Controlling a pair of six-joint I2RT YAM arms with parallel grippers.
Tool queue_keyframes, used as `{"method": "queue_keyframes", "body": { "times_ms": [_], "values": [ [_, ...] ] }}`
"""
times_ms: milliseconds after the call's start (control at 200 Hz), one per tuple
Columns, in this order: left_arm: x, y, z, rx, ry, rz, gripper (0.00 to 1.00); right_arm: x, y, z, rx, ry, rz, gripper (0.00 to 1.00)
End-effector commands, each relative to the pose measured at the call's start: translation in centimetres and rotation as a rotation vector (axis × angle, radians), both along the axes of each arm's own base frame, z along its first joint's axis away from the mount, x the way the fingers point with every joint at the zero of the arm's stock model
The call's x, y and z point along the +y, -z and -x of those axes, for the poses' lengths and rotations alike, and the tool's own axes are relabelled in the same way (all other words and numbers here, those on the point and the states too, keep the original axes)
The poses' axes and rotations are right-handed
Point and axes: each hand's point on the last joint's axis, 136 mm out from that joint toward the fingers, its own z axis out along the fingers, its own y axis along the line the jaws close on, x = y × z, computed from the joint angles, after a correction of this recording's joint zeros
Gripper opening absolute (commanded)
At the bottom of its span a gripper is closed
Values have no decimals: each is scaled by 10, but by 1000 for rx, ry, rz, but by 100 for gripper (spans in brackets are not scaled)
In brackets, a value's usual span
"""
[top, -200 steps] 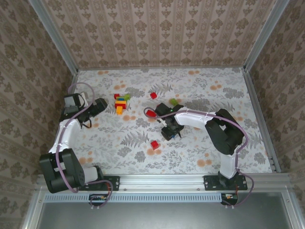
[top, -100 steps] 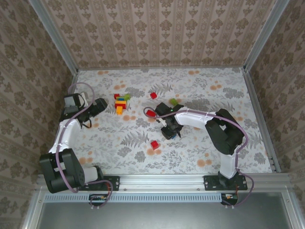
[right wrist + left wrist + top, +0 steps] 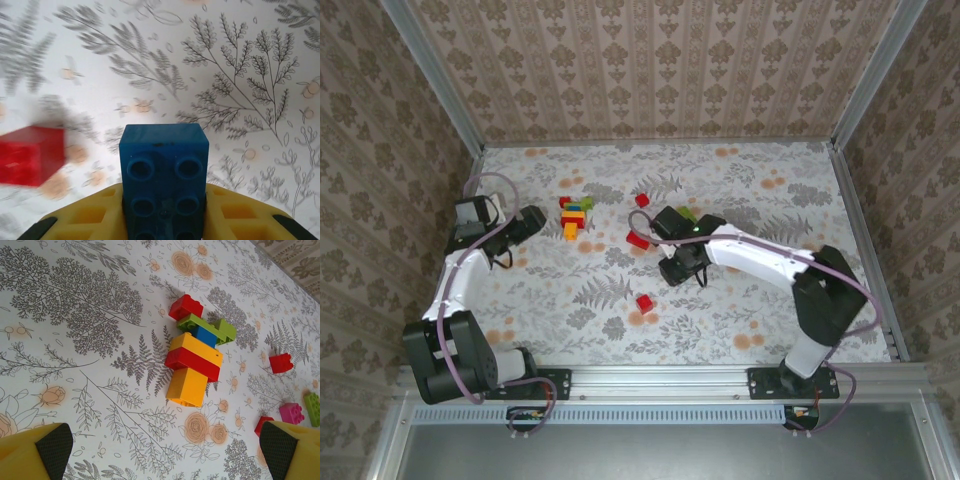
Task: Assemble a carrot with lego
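A stacked lego piece lies at the back left of the table: red, green, blue, orange, red and orange bricks joined in a row. My left gripper is open just short of it, its padded fingertips wide apart over bare table. In the middle of the table, my right gripper is shut on a blue brick, whose studded top faces the wrist camera. The blue brick is clear of the table. A loose red brick lies to its left.
Loose bricks lie around the middle: red ones and a green one behind my right wrist. In the left wrist view a magenta brick sits near a green one. Patterned walls close in the table.
My right gripper's jaws have closed on the blue brick and the right arm's elbow has swung to the right. The left arm has not moved.
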Motion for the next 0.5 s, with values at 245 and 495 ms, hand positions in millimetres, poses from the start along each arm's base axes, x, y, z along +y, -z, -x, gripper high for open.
{"method": "queue_keyframes", "body": {
  "times_ms": [245, 495],
  "values": [
    [-5, -6, -7, -17, 37, -18, 100, 50, -7, 50, 110, -17, -50, 33],
    [-6, -7, -6, -14, 42, -29, 100, 71, 8, 46, 120, -27, 2, 32]
  ]
}}
